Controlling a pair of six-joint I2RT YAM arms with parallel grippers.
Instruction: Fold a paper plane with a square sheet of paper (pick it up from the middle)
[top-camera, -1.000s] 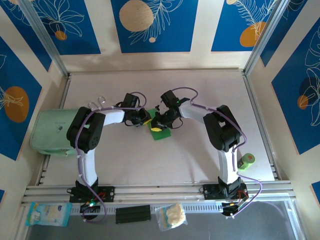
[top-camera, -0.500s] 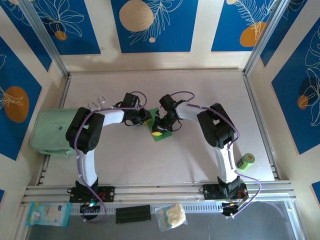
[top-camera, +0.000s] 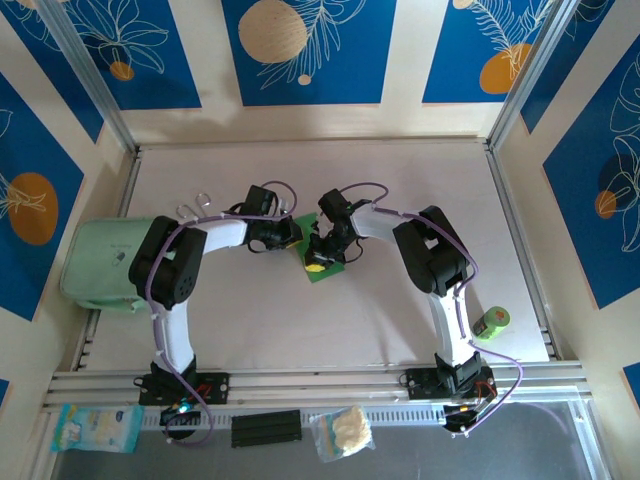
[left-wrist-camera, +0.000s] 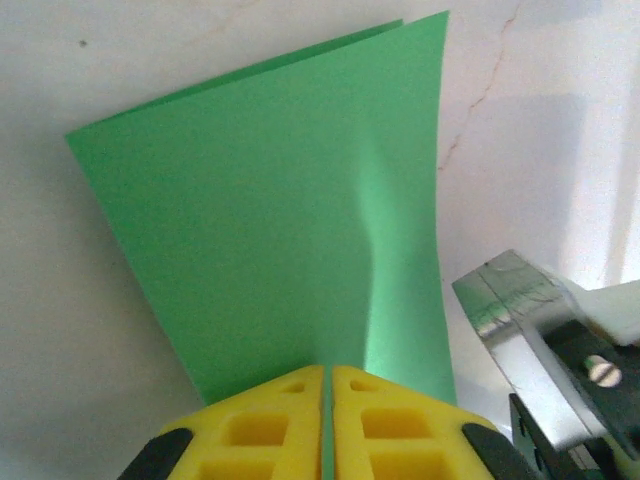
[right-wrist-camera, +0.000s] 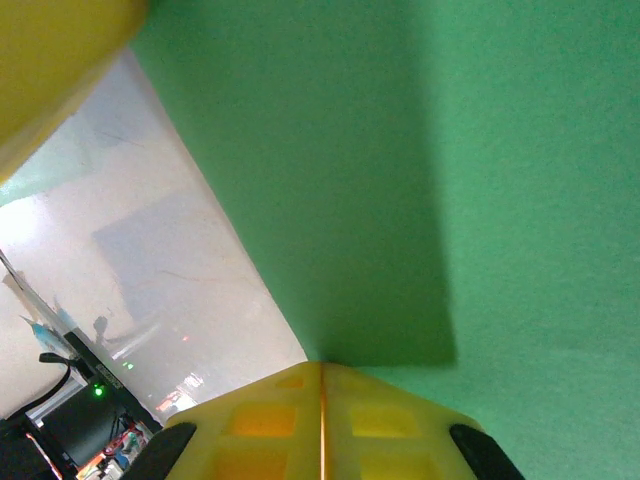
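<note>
The square sheet of paper (top-camera: 324, 268) lies mid-table, already doubled over, between my two wrists. In the left wrist view it (left-wrist-camera: 290, 200) rises away from the fingers as a folded panel with a soft vertical buckle down its right half.

The left gripper (left-wrist-camera: 327, 372) has its yellow pads nearly shut and still closing, with a narrow slit between them, and the paper's near edge runs straight into that slit, so I judge it about to be pinched there. The right gripper (right-wrist-camera: 322, 366) is closed tight. The sheet (right-wrist-camera: 450, 150) comes down to its tips, but I cannot tell whether paper sits between them.

My worry is that buckle. With both wrists so close, any pull that is not in line could crease it into a stray fold or tear the thin edge. A shallow pinch could also slip and spoil the alignment of the layers.

The overhead view places the left gripper (top-camera: 292, 238) and right gripper (top-camera: 317, 258) nearly touching above the table (top-camera: 400, 180), but hides the buckle and the layer edges. The wrist views show those, without the arms' layout.
</note>
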